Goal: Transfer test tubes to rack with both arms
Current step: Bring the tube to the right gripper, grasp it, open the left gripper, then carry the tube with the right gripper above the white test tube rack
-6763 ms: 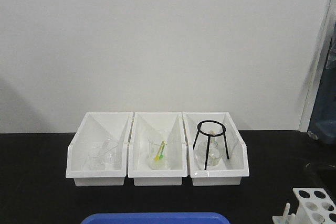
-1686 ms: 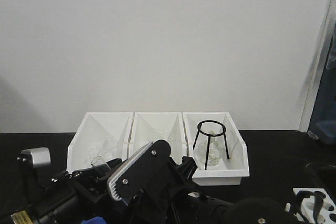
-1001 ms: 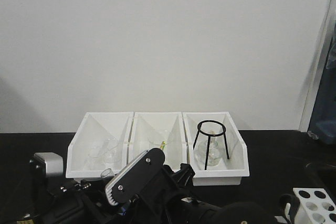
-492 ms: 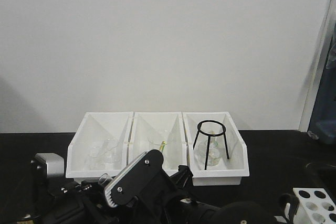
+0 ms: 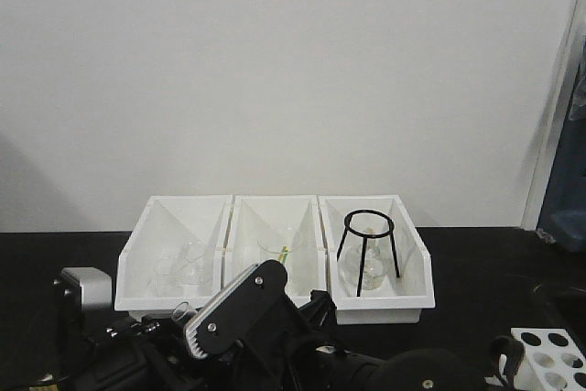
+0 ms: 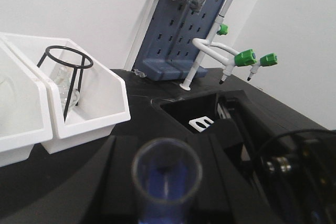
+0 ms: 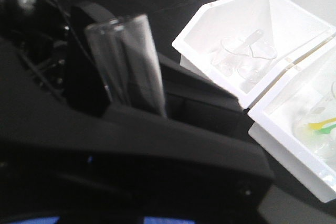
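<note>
Blurred mouth of a test tube (image 6: pixel 167 174) up close; white bin (image 6: pixel 92 124) with black ring stand (image 6: pixel 72 94) beyond

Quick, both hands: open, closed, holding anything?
Left hand: partly open, holding nothing.
Right hand: closed on a test tube.

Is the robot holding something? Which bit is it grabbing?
Yes, the right gripper holds a test tube somewhere below its open top, which pokes out free.
</note>
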### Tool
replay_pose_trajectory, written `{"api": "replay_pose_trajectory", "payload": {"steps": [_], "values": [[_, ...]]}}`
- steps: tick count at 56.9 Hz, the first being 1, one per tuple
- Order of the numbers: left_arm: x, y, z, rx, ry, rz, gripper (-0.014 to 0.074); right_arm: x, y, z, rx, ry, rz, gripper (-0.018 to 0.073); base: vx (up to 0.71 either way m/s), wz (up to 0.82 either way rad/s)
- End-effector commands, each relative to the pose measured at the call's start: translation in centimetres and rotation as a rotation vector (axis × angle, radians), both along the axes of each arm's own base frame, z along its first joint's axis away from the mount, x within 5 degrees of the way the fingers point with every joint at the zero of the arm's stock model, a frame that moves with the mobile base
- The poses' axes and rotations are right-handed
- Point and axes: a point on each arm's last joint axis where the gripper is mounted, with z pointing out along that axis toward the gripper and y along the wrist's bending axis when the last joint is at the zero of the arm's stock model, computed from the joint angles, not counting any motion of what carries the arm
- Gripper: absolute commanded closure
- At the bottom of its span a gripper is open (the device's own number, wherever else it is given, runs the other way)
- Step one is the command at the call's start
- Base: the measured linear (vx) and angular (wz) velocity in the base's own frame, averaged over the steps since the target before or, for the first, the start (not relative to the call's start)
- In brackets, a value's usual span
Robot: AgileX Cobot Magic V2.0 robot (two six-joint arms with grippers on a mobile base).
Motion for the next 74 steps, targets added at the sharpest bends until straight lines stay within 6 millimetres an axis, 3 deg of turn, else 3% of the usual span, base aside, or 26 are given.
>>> {"api": "replay_pose_trajectory", "payload": {"steps": [1, 8, 15, 53, 62, 74], "values": [[0.0, -0.2, 2.3, -0.103, -0.083, -0.017, 0.0311, -0.3, 0.0, 2.4, 0.069, -0.032, 0.002, 0.0570, 0.00, 0.00], [-0.1, -0.2, 2.5, -0.119, -0.096, -0.026, 0.0193, -0.1, -0.1, 2.4, 0.090, -0.009, -0.039, 0.0570, 0.00, 0.00], [-0.2, -0.3, 2.8, -0.145, -0.117, -0.041, 0.0134, -0.1, -0.2, 2.4, 0.098, 0.001, -0.055, 0.0570, 0.00, 0.00], [0.1, 0.0, 3.0, -0.165, -0.119, 0.001, 0.0128, 1.5, -2.8, 2.9, 0.046, -0.075, -0.322, 0.0565, 0.00, 0.00], [0.1, 0.0, 2.9, -0.164, -0.118, 0.001, 0.0128, 2.7, -5.0, 4.1, 0.090, -0.080, -0.357, 0.0565, 0.00, 0.00], [0.1, 0.0, 2.9, -0.160, -0.115, 0.003, 0.0128, 4.1, -10.5, 7.2, 0.171, -0.136, -0.474, 0.0565, 0.00, 0.00]]}}
